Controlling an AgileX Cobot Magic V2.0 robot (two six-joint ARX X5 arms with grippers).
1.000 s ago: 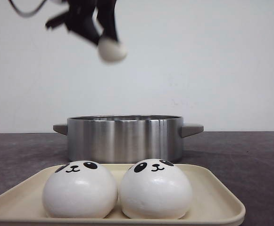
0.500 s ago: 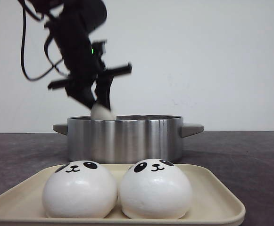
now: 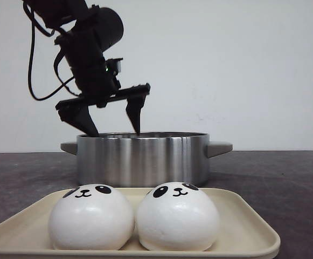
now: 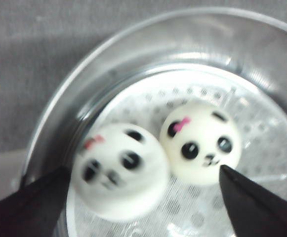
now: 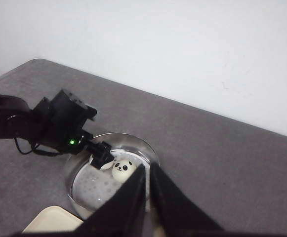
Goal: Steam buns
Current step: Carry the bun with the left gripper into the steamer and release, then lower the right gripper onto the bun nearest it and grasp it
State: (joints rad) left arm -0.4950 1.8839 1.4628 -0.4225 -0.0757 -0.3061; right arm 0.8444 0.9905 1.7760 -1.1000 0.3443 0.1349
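Two white panda-faced buns [image 3: 91,218] [image 3: 178,216] sit side by side on a cream tray [image 3: 240,218] at the front. Behind it stands a steel pot [image 3: 143,159]. My left gripper [image 3: 115,133] hangs open and empty just above the pot's rim. In the left wrist view two more buns lie on the perforated steamer plate [image 4: 262,148] inside the pot: a blurred one [image 4: 116,177] and a sharp one [image 4: 201,143], both below the open left gripper [image 4: 143,207]. My right gripper [image 5: 147,173] is shut and empty, off to the right of the pot [image 5: 84,190].
The pot has two side handles [image 3: 220,147]. The table [image 3: 285,183] is dark grey with a white wall behind. In the right wrist view the left arm [image 5: 54,123] reaches over the pot, and a tray corner [image 5: 54,224] shows near it.
The left gripper came down from high up with a bun, reached the pot's rim, opened and let the bun drop into the pot. The tray buns have not moved.
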